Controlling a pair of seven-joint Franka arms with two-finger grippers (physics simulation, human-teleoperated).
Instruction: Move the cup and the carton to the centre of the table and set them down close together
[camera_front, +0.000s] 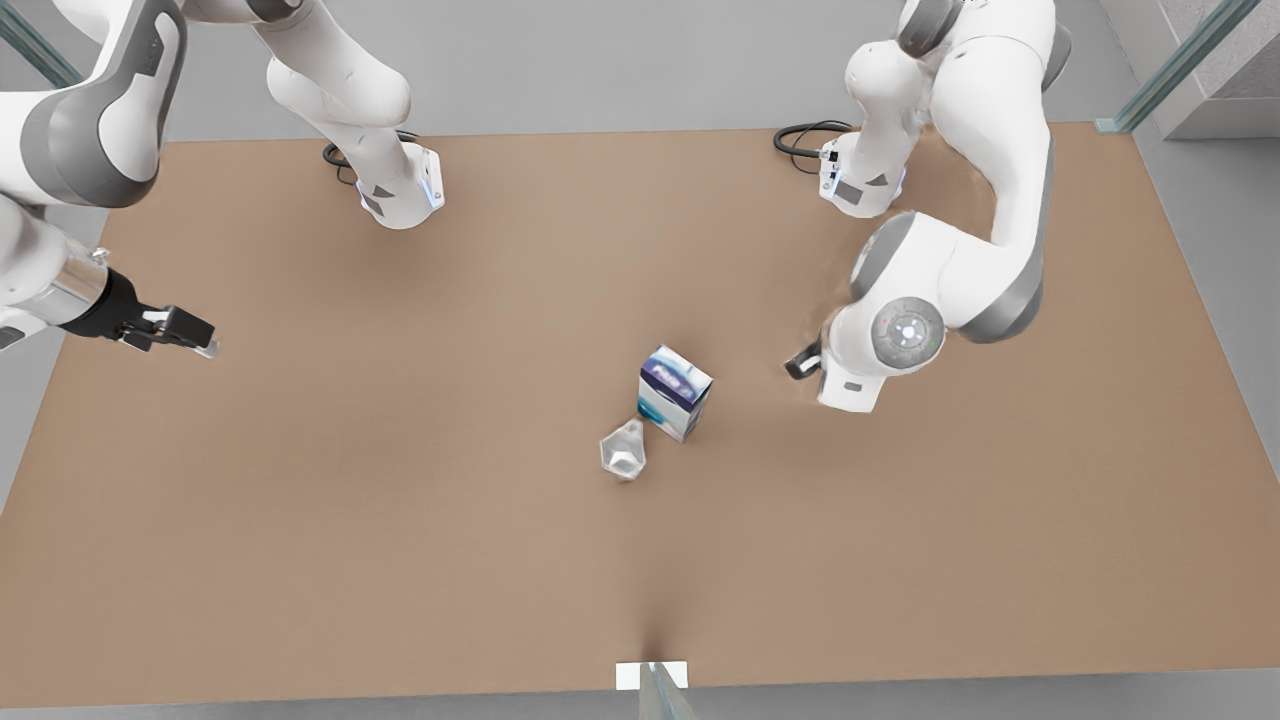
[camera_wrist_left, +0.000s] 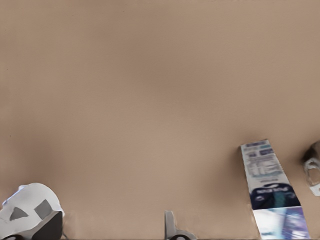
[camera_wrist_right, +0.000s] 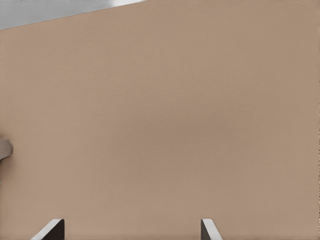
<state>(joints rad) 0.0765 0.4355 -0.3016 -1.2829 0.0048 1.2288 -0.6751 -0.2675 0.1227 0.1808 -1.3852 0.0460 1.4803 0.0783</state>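
Note:
The carton stands upright near the middle of the table. It is white with blue and teal panels. The small silvery faceted cup stands just in front of it, a narrow gap apart. The left wrist view has the carton with the cup beside it. My left gripper points down at the table, on the front view's right of the carton and clear of it. My right gripper hovers over the table's edge at the front view's left, far from both. It is open and holds nothing.
Two arm bases with black cables stand at the back of the table. One base is in the left wrist view. A white marker with a thin glassy post sits at the front edge.

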